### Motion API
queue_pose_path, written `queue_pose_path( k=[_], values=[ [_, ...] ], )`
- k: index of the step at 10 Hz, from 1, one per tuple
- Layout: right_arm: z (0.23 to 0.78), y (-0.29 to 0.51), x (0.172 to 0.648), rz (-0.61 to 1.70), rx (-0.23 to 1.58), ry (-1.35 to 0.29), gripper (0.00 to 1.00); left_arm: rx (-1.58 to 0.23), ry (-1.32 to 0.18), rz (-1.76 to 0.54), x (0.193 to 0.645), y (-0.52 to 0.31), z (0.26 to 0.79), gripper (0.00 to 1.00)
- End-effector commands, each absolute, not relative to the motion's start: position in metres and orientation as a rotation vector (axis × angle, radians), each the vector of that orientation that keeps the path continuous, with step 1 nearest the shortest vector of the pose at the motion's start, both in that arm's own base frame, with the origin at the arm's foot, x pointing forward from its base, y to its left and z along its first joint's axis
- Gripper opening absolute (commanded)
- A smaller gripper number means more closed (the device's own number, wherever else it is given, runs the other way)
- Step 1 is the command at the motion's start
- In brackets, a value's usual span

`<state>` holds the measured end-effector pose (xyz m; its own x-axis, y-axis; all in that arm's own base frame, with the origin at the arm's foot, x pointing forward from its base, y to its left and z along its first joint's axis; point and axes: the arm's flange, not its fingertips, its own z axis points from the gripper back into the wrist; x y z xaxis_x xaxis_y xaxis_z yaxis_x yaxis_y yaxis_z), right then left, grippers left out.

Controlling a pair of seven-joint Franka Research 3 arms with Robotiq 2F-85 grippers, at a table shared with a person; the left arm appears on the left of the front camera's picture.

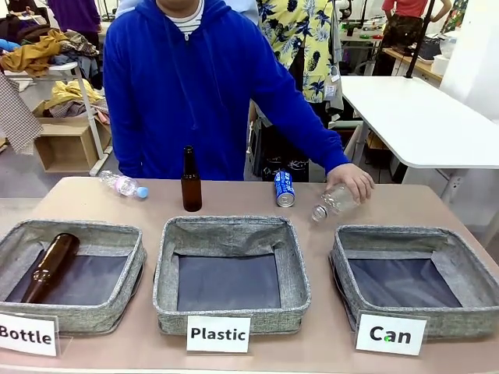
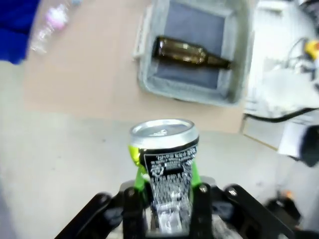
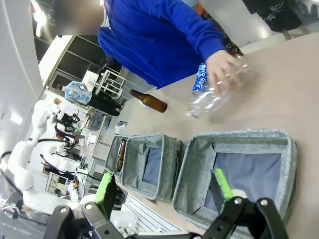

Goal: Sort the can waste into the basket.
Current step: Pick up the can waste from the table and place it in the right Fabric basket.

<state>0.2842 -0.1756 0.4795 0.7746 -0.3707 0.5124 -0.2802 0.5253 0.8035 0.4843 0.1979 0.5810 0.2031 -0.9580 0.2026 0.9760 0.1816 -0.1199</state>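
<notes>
Left claw clenches the dark-and-silver can; right claw hangs released. Grey "Can" basket sits near right. Blue can lies far, right of centre, near the person's hand.

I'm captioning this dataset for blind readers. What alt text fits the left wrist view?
The left gripper holds a dark and silver metal can between its green pads. Beyond it, a brown glass bottle lies in a grey fabric basket on the tan table, with a clear plastic bottle farther off.
</notes>
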Motion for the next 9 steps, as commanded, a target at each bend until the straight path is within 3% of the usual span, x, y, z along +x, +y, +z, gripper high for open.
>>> queue_pose_path(
  k=[1,2,5,6,8,9],
  values=[
    [0.481,-0.176,0.287,-0.042,1.049,-0.750,1.00,-0.122,-0.242,-1.380,0.358,0.153,0.494,0.00],
    [0.481,-0.176,0.287,-0.042,1.049,-0.750,1.00,-0.122,-0.349,-1.418,0.356,0.153,0.486,0.00],
    [0.481,-0.176,0.287,-0.042,1.049,-0.750,1.00,-0.168,-0.461,-1.452,0.375,0.169,0.488,0.00],
    [0.481,-0.176,0.287,-0.042,1.049,-0.750,1.00,-0.143,-0.353,-1.401,0.368,0.164,0.497,0.00],
    [0.481,-0.176,0.287,-0.042,1.049,-0.750,1.00,-0.143,-0.353,-1.401,0.368,0.164,0.497,0.00],
    [0.480,-0.176,0.284,-0.060,1.041,-0.716,1.00,-0.146,-0.396,-1.415,0.363,0.159,0.484,0.35]
  ],
)
